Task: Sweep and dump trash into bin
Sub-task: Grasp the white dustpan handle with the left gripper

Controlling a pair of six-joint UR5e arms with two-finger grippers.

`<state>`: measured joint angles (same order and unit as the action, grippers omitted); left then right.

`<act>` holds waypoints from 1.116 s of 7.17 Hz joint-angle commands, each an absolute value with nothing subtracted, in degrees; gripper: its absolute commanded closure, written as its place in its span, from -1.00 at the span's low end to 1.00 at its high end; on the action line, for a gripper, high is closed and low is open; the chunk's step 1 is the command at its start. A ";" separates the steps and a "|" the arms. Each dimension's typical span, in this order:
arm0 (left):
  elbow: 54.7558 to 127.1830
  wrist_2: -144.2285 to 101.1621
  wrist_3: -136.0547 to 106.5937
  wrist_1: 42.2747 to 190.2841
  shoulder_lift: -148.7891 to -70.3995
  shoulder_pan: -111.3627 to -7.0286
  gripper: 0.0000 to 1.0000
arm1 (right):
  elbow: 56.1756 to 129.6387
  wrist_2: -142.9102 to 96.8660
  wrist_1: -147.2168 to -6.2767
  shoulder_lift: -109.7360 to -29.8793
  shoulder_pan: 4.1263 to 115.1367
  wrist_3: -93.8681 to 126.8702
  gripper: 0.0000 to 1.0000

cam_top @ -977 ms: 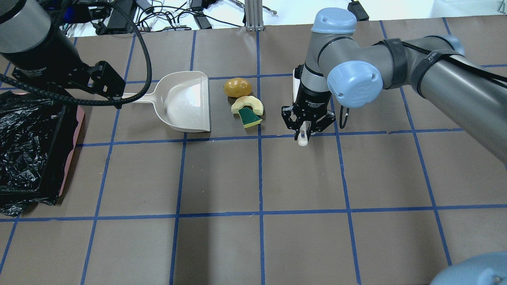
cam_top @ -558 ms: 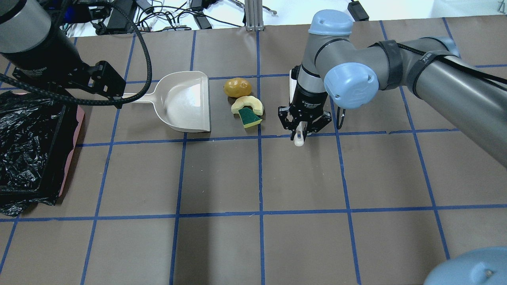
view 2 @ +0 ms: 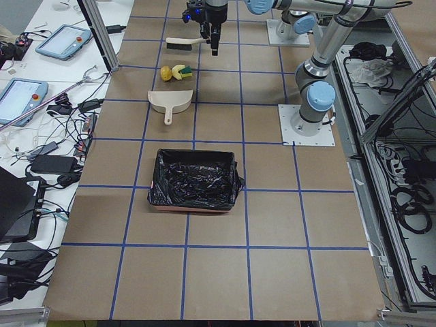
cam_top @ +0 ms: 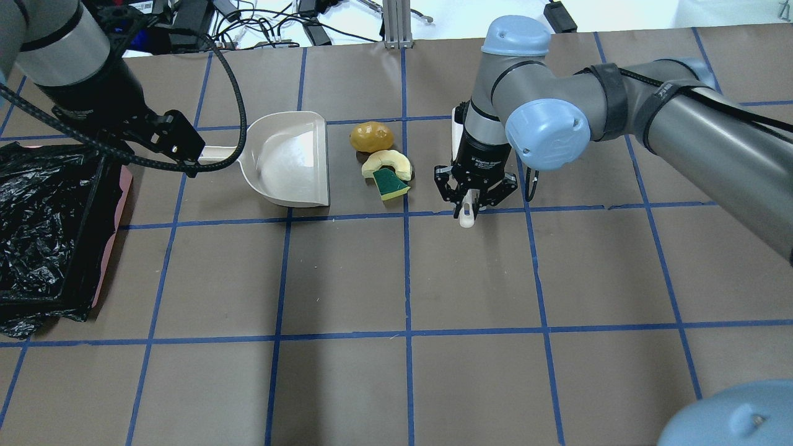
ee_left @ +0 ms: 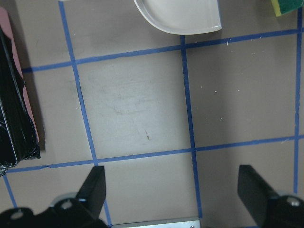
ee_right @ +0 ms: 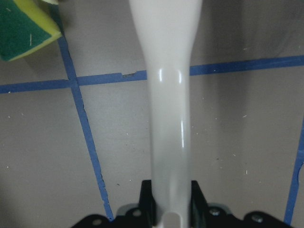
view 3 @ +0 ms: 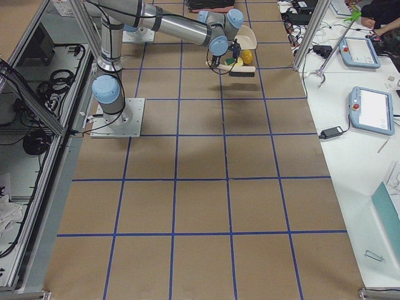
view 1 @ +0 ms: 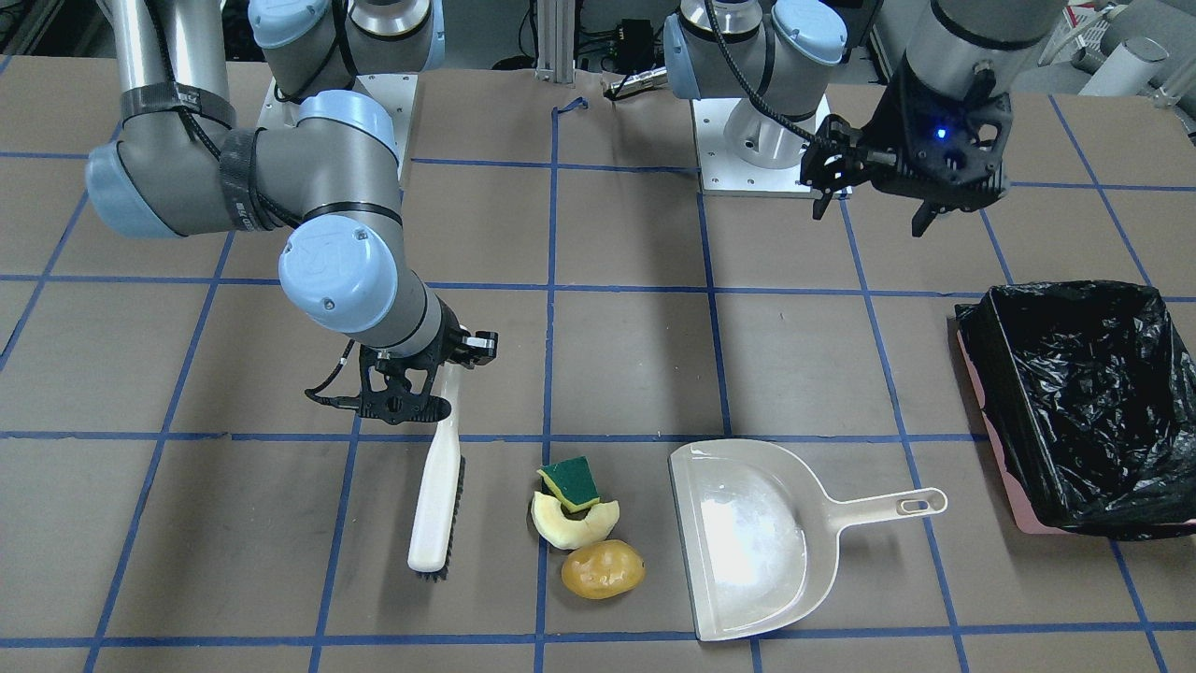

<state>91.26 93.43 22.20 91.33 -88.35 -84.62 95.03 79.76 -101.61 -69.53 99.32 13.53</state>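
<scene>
On the bench (view 1: 654, 374), the right gripper (cam_top: 472, 203) has its jaws clamped on the brush handle (ee_right: 168, 118); the left gripper (ee_left: 173, 187) hangs with jaws apart. Best to sweep low, pushing the trash (view 1: 572, 525) squarely into the dustpan (view 1: 747, 547).

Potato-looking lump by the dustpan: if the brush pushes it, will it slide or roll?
Probably roll: the lump is rounded and egg-shaped, with no flat side showing. Its glossy skin hints at hard plastic, so it is likely light and stiff. The dustpan opens toward it nearby, so a roll may still end inside.
</scene>
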 commanded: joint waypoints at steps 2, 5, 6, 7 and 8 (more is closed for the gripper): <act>92.11 97.38 55.69 75.11 -98.58 -84.29 -1.00 | 95.01 79.80 -101.78 -69.52 99.32 13.54 1.00; 91.93 96.95 89.43 65.69 -108.07 -79.21 -1.00 | 95.01 79.80 -101.95 -69.52 99.32 13.54 1.00; 91.85 96.86 97.04 62.17 -111.24 -78.32 -1.00 | 95.01 79.80 -101.95 -69.52 99.32 13.54 1.00; 91.85 95.99 101.47 60.75 -113.88 -78.31 -0.97 | 95.01 79.80 -102.04 -69.52 99.32 13.54 1.00; 91.67 92.93 108.74 56.82 -116.52 -78.31 -0.97 | 95.01 79.72 -102.04 -69.52 99.32 13.62 1.00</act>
